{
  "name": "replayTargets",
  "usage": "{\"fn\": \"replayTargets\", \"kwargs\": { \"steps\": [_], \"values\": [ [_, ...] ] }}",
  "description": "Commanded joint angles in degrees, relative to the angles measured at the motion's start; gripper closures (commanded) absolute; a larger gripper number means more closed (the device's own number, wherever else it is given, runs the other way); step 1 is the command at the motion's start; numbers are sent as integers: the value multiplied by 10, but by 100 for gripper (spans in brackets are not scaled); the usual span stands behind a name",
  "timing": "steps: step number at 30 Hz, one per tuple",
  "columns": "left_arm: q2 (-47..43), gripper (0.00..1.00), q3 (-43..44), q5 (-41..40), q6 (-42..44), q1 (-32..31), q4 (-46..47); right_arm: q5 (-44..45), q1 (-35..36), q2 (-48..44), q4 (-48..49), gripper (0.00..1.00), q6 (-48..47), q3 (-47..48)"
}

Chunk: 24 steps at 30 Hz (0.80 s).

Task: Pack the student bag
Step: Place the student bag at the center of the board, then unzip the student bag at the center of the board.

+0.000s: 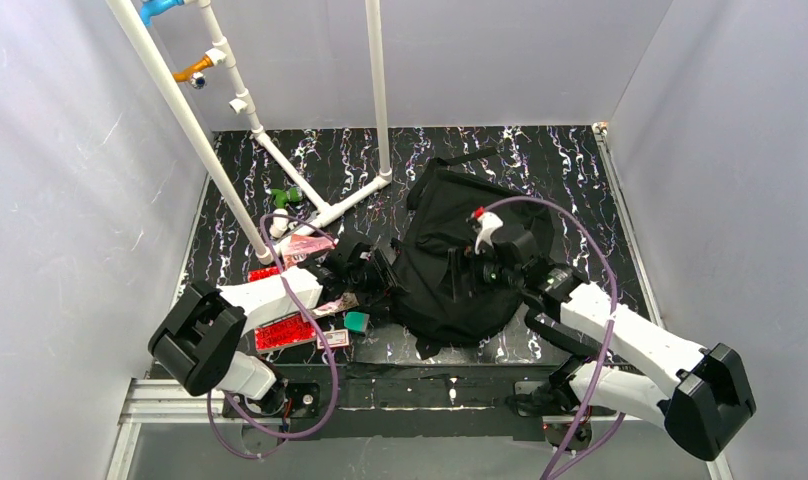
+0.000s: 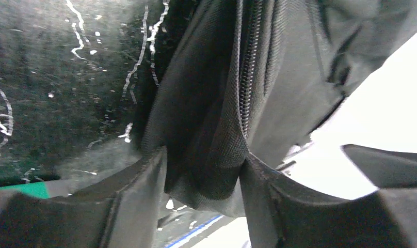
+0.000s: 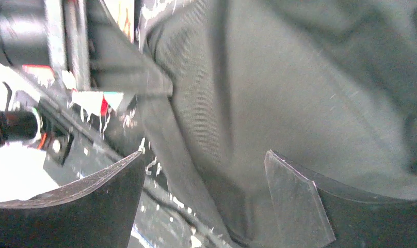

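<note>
The student bag (image 1: 450, 265) is a large black fabric backpack lying crumpled in the middle of the table. My left gripper (image 1: 377, 272) is at the bag's left edge. In the left wrist view the left gripper (image 2: 204, 173) is shut on a fold of the bag (image 2: 222, 103) beside its zipper (image 2: 249, 67). My right gripper (image 1: 470, 270) hovers over the bag's middle. In the right wrist view the right gripper (image 3: 204, 181) is open, with its fingers wide apart over the bag's fabric (image 3: 278, 88).
A white pipe frame (image 1: 310, 195) stands at the back left. Left of the bag lie a pink packet (image 1: 305, 245), a red flat item (image 1: 285, 332), a small green block (image 1: 356, 321) and a green toy (image 1: 285, 197). The cell's walls close in on both sides.
</note>
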Motion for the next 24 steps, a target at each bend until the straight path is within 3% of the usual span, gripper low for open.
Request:
{"fn": "replayTargets", "kwargs": {
  "steps": [1, 4, 8, 14, 17, 20, 24],
  "values": [
    [10, 53, 10, -30, 83, -13, -57, 163, -10, 33, -72, 7, -25, 91],
    [19, 62, 14, -53, 118, -29, -88, 223, -67, 65, -93, 9, -7, 124],
    [24, 71, 25, -86, 160, -55, -129, 151, -174, 108, -14, 24, -27, 119],
    [26, 71, 35, -42, 182, -66, -105, 92, -190, 258, -4, 42, -80, 201],
    [23, 70, 42, -37, 178, -67, -94, 71, -190, 297, 6, 50, -69, 189],
    [24, 68, 53, -36, 177, -67, -90, 11, -178, 283, 90, 55, -35, 103],
    [14, 50, 53, -11, 198, -68, -61, 21, -160, 250, 220, 54, -21, -16]
  ]
}}
